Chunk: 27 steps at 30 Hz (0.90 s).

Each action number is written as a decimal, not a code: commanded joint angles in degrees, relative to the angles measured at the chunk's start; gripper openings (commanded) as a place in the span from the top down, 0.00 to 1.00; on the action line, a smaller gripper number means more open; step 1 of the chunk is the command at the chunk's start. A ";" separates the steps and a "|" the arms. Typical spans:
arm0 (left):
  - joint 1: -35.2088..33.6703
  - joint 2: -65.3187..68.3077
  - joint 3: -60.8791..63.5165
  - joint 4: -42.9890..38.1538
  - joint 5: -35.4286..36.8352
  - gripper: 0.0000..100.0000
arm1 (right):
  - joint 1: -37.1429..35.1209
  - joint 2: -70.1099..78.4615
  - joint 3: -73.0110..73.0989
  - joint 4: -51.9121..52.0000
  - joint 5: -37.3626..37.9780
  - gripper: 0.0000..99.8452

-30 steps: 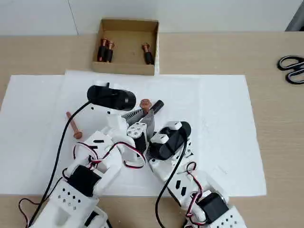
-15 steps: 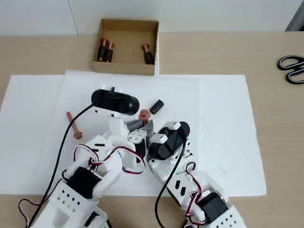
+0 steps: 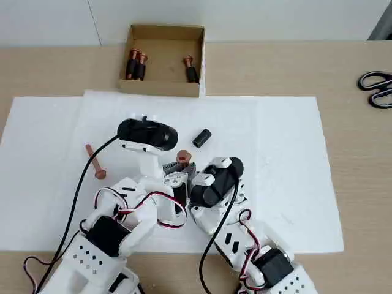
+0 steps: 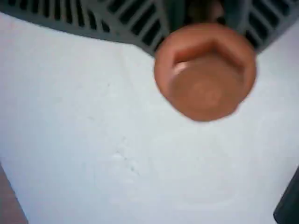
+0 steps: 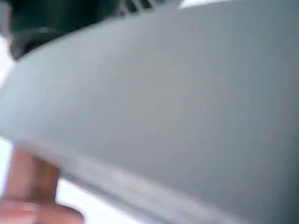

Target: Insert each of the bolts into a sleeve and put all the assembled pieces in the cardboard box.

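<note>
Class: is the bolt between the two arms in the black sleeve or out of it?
Out. The bolt stands clear, and the sleeve is apart from it in the right gripper.

You are working at a light wooden table (image 3: 355, 153). A wide white sheet of paper (image 3: 288, 159) lies flat over its middle, with bare wood showing on every side. Behind the table's far edge stands a white wall (image 3: 257, 18) with one vertical seam. Black-handled scissors (image 3: 375, 89) lie on the bare wood by the right edge. The light is even and the shadows are soft.
</note>
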 commanded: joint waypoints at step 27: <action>-4.13 -0.35 -16.31 25.41 -7.03 0.72 | 2.33 -1.19 -1.23 -0.92 -0.62 1.00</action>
